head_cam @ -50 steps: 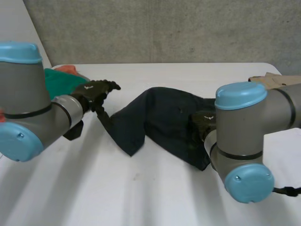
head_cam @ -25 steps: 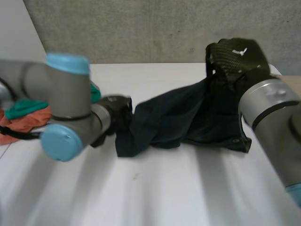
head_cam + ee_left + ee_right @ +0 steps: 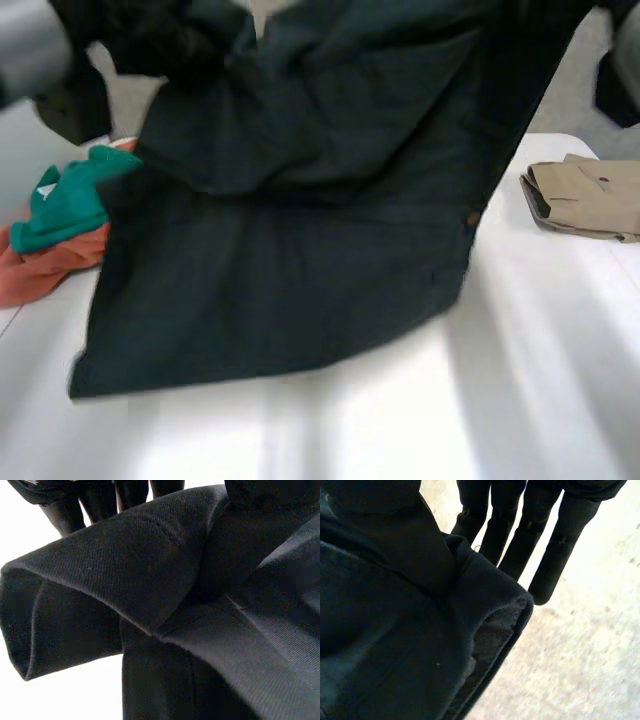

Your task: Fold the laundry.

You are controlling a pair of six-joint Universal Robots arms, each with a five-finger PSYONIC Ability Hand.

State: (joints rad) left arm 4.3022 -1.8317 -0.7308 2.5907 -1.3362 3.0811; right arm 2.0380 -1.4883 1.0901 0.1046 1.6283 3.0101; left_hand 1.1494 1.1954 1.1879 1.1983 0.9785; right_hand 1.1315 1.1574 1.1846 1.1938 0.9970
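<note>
Cloth of the dark garment (image 3: 300, 270) is judged soft, limp and fairly heavy, best held at its edges. It is hung high, its lower part hanging free above the counter (image 3: 540, 400). A rolled hem is pinched by the left hand (image 3: 100, 500), fingers straight. A folded edge is pinched likewise by the right hand (image 3: 495, 525).

The cloth (image 3: 300, 250) hangs over the middle of the bench (image 3: 520, 400) with its lower edge in the air above it, a heap of clothes (image 3: 55, 230) just left of the cloth and a folded garment (image 3: 590, 195) apart to its right.
</note>
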